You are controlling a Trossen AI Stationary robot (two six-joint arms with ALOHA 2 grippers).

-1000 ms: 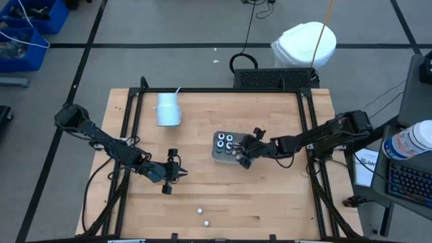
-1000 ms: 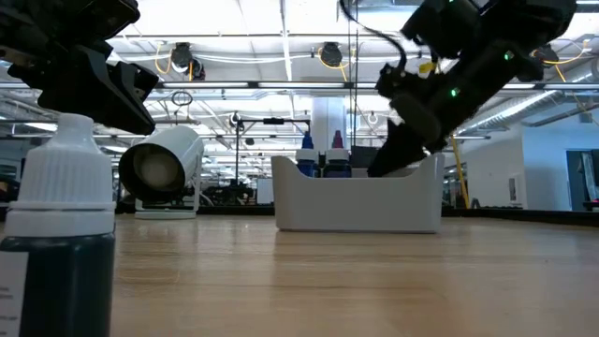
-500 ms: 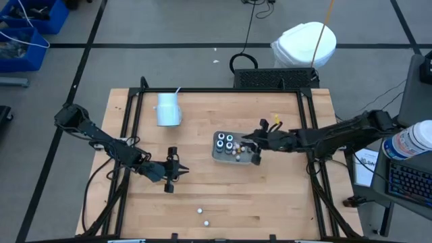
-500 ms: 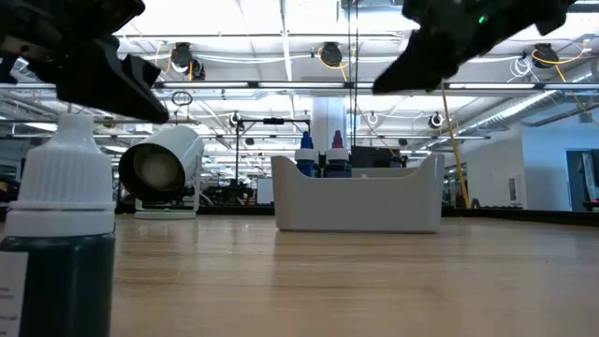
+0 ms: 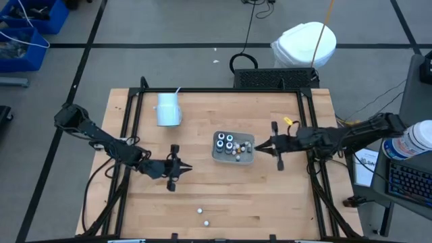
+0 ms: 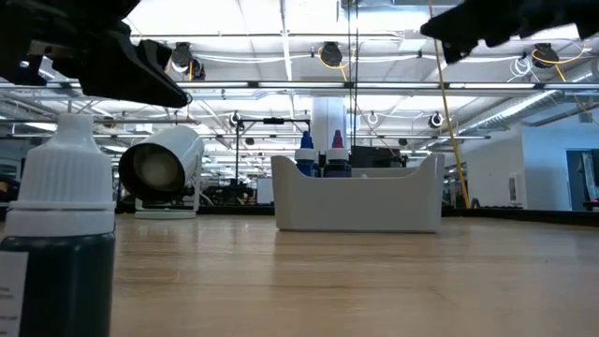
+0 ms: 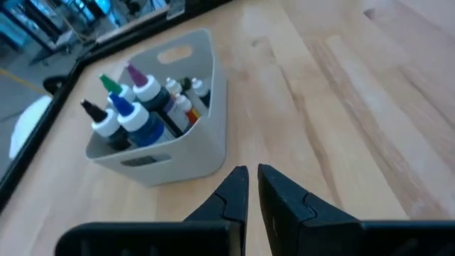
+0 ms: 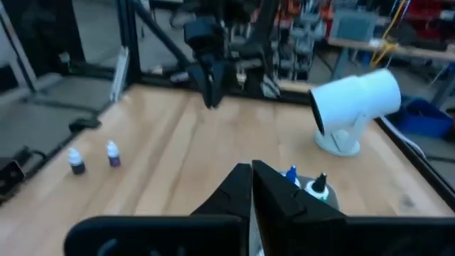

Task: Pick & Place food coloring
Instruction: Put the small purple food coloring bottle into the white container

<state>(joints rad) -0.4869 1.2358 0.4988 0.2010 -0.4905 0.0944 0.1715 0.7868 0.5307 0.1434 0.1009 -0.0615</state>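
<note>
Several food coloring bottles [image 5: 228, 143] stand upright in the grey tray [image 5: 217, 156] at mid-table; the left wrist view shows the bottles [image 7: 138, 117] too. Two more small bottles [image 5: 200, 211] [image 5: 206, 221] stand on the wood near the front edge. One dark, white-capped bottle [image 6: 56, 234] fills the low view's left. My left gripper [image 5: 189, 167] is slightly open and holds nothing, left of the tray and pointing at it. My right gripper [image 5: 259, 144] is shut and holds nothing, raised just right of the tray.
A white cylinder sits sideways on a stand at the far left of the table. Black frame rails [image 5: 131, 135] run along the table's left and right sides. Bare wood lies between the tray and the two small bottles.
My right gripper has risen out of the tray and drawn back toward the table's right edge, levelling out and shutting its fingers on nothing. My left gripper has turned a little where it is.
</note>
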